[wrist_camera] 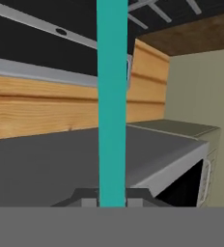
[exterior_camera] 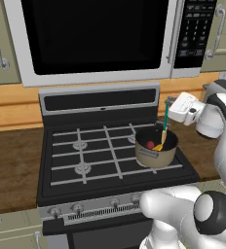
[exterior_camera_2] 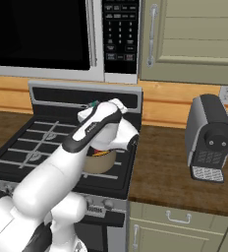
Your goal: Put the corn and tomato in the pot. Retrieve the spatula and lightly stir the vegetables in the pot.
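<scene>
The pot (exterior_camera: 155,151) is showing a tan, dull metal wall. Inside it the tomato (exterior_camera: 150,144) is looking smooth and slightly glossy. The spatula (exterior_camera: 164,127) is showing a smooth, matt teal handle like plastic. Beside the pot, the desk (exterior_camera_2: 165,167) is showing dark wood grain; the coffee machine (exterior_camera_2: 210,138) is dull grey and black like matt plastic.

The arm (exterior_camera_2: 62,167) has rounded glossy white segments, dark joint rings, a black strip along its forearm, and a boxy white hand (exterior_camera: 183,108).
</scene>
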